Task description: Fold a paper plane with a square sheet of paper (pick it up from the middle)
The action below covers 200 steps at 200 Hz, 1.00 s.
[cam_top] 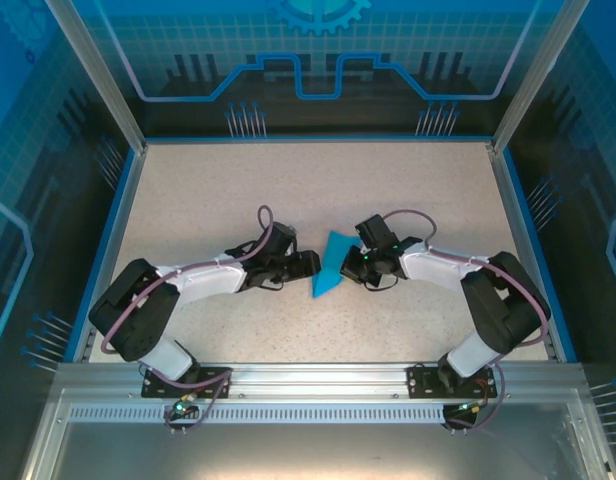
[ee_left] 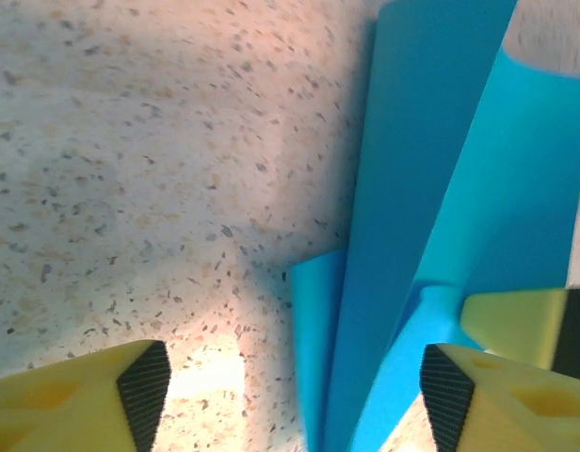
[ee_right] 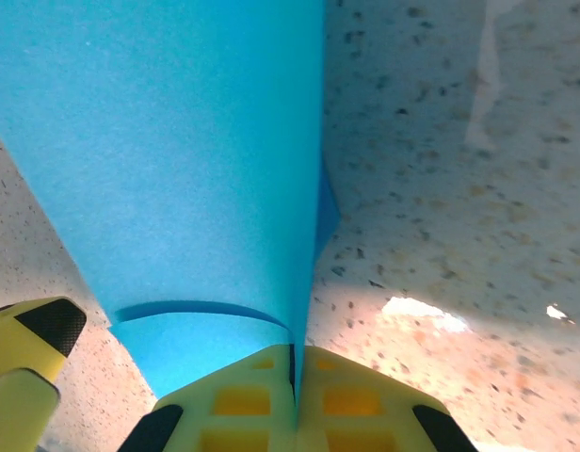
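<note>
Arms reach in from both sides in the top view and meet near the middle of the speckled worktop (cam_top: 318, 190). The paper plane (cam_top: 334, 262) lies between them, a teal-blue pointed shape whose narrow tip aims toward the near edge and slightly left. The left hand (cam_top: 310, 265) sits just beside its left edge. The right hand (cam_top: 360, 266) is at its right edge. From this height I cannot tell how either hand's fingers stand.

From the left wrist, the left hand (ee_left: 297, 386) is spread wide, its two yellow fingers with black pads far apart at the bottom corners. The folded paper plane (ee_left: 412, 188) rises between them on the right, in darker and lighter teal layers with a crease running up the frame. It stands close against the right-side pad, though I cannot tell whether they touch. The left-side pad is well apart from the paper, over bare worktop. One yellow finger (ee_left: 511, 325) of the right hand shows at the right edge, against the paper.

From the right wrist, the right hand (ee_right: 295, 395) is pressed together, and its yellow fingers pinch the paper plane (ee_right: 177, 169) at a fold that runs straight into the seam between them. The sheet fans up and to the left from the grip. A yellow finger (ee_right: 26, 363) of the left hand shows at the lower left, beside the paper.
</note>
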Motion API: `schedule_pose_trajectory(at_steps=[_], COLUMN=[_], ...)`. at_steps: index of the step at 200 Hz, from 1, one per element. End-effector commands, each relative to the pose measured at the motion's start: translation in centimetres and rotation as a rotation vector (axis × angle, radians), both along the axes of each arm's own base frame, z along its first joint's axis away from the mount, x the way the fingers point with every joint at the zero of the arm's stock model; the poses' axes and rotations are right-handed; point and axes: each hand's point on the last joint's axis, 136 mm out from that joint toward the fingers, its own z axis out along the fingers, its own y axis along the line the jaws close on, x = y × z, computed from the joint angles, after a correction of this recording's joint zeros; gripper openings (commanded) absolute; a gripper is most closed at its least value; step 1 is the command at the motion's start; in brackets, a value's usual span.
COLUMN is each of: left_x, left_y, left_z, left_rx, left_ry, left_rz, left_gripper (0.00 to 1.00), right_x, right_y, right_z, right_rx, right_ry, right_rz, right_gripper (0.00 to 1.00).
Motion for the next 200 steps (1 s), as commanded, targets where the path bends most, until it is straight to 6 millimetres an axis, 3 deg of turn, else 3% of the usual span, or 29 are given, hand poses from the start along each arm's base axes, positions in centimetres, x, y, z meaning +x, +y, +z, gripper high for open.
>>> schedule_pose_trajectory(at_steps=[1,34,152,200], left_x=[-0.4,-0.7,-2.2,-3.6], left_y=[-0.5,-1.1,-3.1,-5.1], left_z=[0.4,0.7,-0.5,0.5], left_rx=[0.045,0.08,0.184,0.2], left_ry=[-0.075,-0.123,-0.168,-0.258], left_rz=[-0.093,-0.132,-0.248,-0.383], left_gripper=[0.82,0.99,0.98,0.85], right_x=[-0.8,-0.7,1.1,1.7], right_y=[-1.9,-2.4,-2.1,-1.4], right_z=[-0.3,0.0,0.5,0.9], right_rx=[-0.061,-0.059,-0.006,0.016], right_ry=[0.027,0.022,0.022,0.028], right_rz=[-0.038,-0.053,-0.095,-0.087], right_gripper=[0.02,0.02,0.03,0.03])
